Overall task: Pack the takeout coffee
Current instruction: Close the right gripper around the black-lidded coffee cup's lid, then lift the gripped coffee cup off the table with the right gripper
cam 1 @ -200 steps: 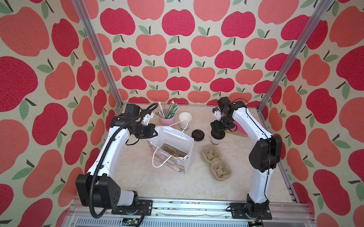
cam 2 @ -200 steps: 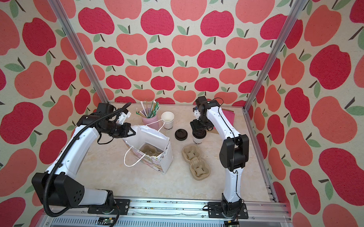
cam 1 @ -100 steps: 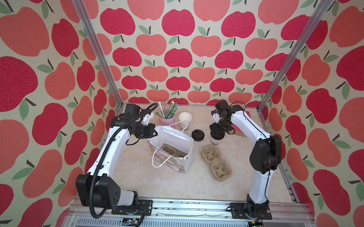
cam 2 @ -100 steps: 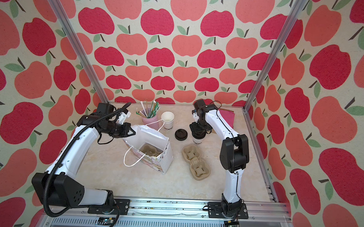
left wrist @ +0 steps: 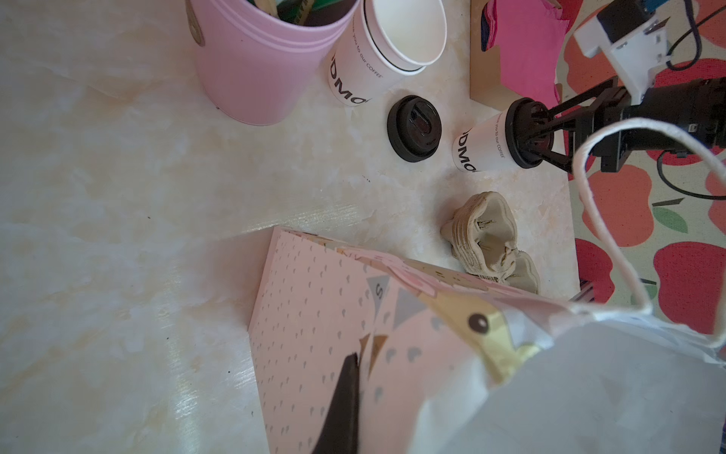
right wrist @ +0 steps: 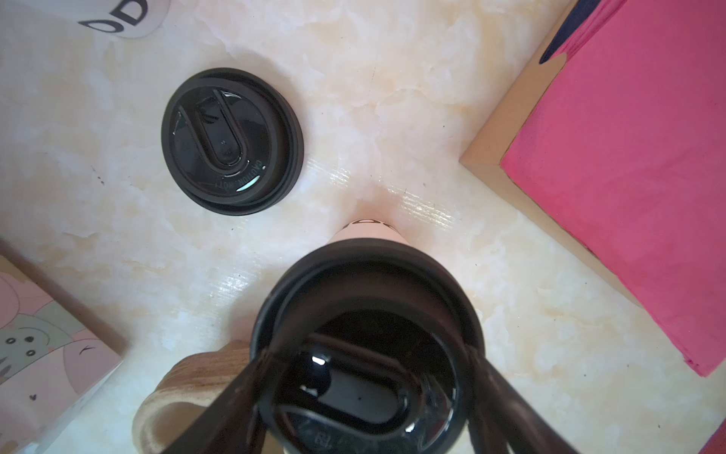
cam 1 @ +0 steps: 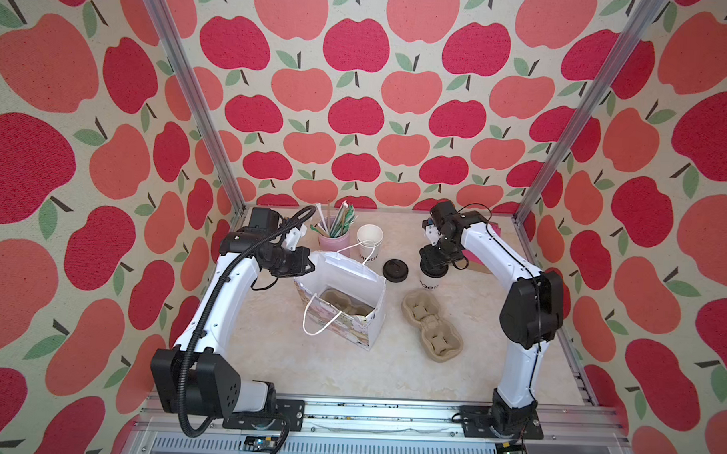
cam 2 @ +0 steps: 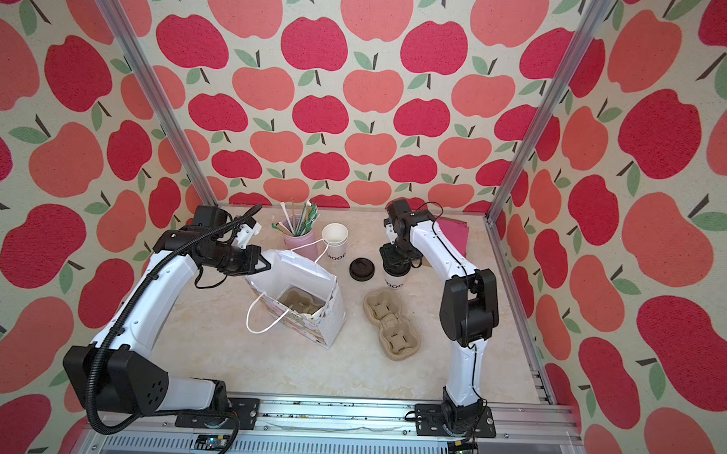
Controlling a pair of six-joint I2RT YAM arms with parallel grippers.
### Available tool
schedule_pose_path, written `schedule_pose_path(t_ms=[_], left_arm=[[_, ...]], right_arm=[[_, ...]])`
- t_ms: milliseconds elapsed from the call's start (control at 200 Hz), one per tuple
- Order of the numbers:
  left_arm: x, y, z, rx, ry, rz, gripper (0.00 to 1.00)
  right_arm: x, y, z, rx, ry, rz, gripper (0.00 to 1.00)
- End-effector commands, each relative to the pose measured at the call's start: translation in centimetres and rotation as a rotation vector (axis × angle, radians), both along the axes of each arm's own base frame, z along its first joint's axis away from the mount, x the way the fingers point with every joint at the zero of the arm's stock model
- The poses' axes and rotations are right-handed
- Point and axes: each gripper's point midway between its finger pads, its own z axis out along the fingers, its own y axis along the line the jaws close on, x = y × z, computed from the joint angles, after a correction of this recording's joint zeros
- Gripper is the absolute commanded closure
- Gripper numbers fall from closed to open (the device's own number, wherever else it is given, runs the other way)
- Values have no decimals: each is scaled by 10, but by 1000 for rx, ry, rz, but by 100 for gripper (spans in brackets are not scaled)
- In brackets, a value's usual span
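The takeout coffee is a white paper cup with black lettering and a black lid, upright on the table right of the bag. My right gripper comes down from above, its fingers pressed on either side of the lid's rim. Over on the left, my left gripper is shut on the top edge of the patterned paper bag, one dark finger lying flat against its wall. A pulp cup carrier lies inside the bag.
A spare black lid lies between the bag and the coffee. Behind stand a stack of white cups and a pink cup of straws. A second pulp carrier lies in front. Pink napkins sit on a brown holder at back right.
My right gripper's jaws have narrowed onto the lid of the coffee. The left gripper and the bag have not moved.
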Motion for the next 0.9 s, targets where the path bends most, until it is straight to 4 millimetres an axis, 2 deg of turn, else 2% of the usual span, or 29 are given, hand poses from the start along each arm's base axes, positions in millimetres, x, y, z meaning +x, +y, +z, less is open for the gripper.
schedule_pose_path(t_ms=[0,340,895], left_arm=[[0,0,3,4,-19,2,100],[1,0,3,3,-23,3,100],[-3,1,3,9,-31,11,100]], right_arm=[[-5,-5,-7,-25,18,-14,26],[-20,-14,-28,-59,80,-23,23],[-34,-24,-56,-102,152,-44,22]])
